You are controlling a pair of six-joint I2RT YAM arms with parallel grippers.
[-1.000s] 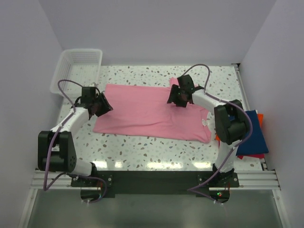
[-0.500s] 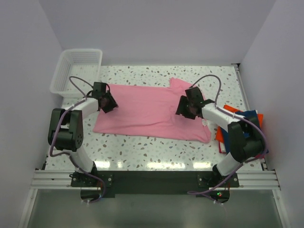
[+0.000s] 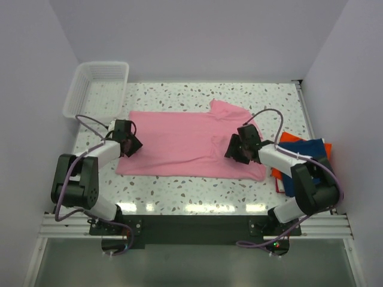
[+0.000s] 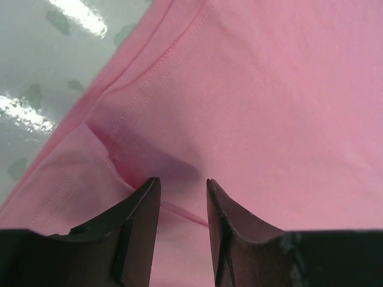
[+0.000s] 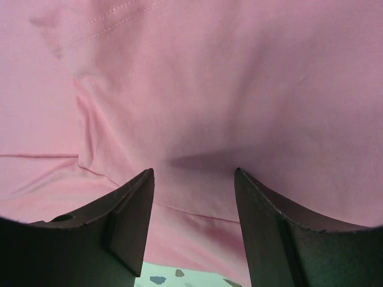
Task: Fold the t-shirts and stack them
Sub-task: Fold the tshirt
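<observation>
Light pink short-sleeved cloth t-shirt [image 3: 179,140] lies spread on the speckled white table [image 3: 179,186]. The left gripper [image 4: 183,190] has its fingers apart, over the cloth just inside the shirt's folded left hem. The right gripper [image 5: 193,179] has its fingers apart over the shirt's right side.

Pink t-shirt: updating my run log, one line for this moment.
pink t-shirt: spread out | left gripper: part open, over cloth inside hem | right gripper: part open, over cloth

No legible text, no labels or numbers — nothing readable
</observation>
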